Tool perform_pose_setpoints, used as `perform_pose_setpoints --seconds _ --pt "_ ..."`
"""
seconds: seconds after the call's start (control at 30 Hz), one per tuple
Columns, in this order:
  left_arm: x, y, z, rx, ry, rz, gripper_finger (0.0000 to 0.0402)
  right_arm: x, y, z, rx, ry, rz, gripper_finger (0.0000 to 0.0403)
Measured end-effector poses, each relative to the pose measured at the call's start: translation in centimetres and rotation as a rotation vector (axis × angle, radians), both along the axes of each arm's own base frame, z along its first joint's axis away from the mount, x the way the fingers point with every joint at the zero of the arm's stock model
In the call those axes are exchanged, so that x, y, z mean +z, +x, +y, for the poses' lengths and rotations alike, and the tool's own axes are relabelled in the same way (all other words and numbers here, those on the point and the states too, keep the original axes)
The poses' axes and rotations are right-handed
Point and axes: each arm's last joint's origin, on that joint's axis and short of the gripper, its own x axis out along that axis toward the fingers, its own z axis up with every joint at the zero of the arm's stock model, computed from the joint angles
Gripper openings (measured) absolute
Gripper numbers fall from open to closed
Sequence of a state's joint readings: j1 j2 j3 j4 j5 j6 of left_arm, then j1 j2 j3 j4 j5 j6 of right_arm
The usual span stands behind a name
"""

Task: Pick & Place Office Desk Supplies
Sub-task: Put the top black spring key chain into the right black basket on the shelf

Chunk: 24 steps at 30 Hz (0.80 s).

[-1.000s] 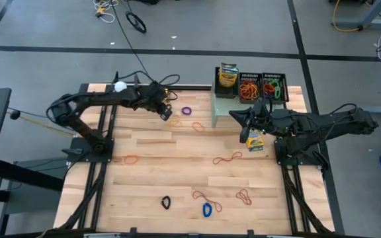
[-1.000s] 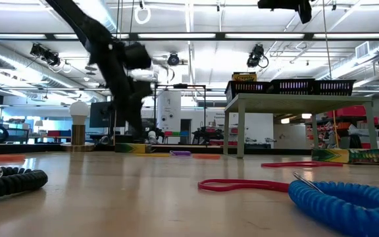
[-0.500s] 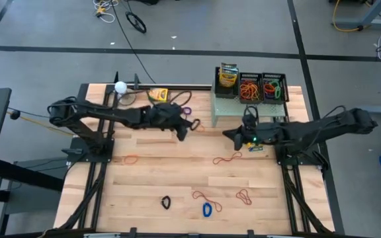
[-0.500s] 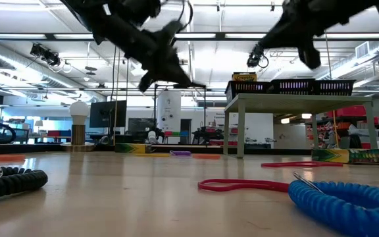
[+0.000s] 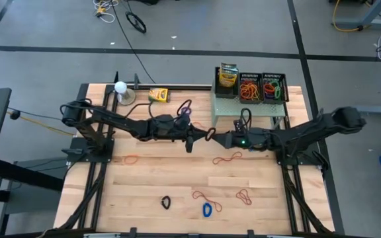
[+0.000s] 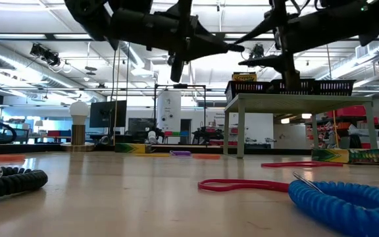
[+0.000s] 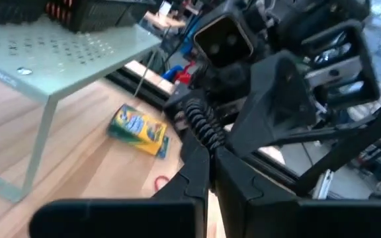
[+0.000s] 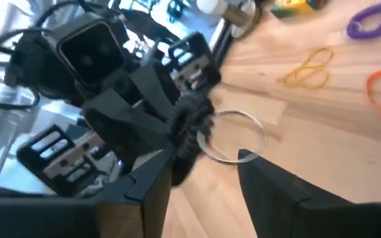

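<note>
Both arms are showing as dark, matte black linkages of blocky segments, each running on black rail frames bolted to the table. The left gripper [image 5: 204, 135] is ending in two slim black fingers, with a coiled black cable curling just behind them. The right gripper [image 5: 218, 139] is carrying flat, angular black fingers [image 8: 276, 192]; a small green light is glowing just behind it, and loose black cables are looping along its arm.

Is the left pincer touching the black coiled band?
Touching. The left wrist view shows the left pincer shut on the black coiled band, pinching it at its tips.
</note>
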<state>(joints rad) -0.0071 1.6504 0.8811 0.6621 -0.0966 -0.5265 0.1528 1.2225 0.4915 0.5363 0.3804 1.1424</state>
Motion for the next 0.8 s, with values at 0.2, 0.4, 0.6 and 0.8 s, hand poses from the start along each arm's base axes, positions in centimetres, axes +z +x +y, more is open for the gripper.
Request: perform_pose_setpoints --seconds 0.2,0.4,0.6,0.8 --pt "-0.3 0.2 0.0 -0.007 -0.012 0.004 0.0018 0.4 0.4 -0.1 -0.061 -0.05 -0.07 0.0166" --pt "-0.3 0.2 0.0 -0.008 -0.011 0.007 0.0022 0.4 0.4 -0.2 -0.074 -0.088 -0.058 0.0082" --pt "-0.7 0.1 0.5 -0.011 0.007 0.051 0.0055 0.4 0.4 -0.2 -0.062 -0.167 -0.036 0.0017" --pt "0.1 -0.8 1.9 -0.045 0.006 0.103 0.0103 1.3 -0.3 -0.3 -0.049 -0.26 -0.022 0.0032"
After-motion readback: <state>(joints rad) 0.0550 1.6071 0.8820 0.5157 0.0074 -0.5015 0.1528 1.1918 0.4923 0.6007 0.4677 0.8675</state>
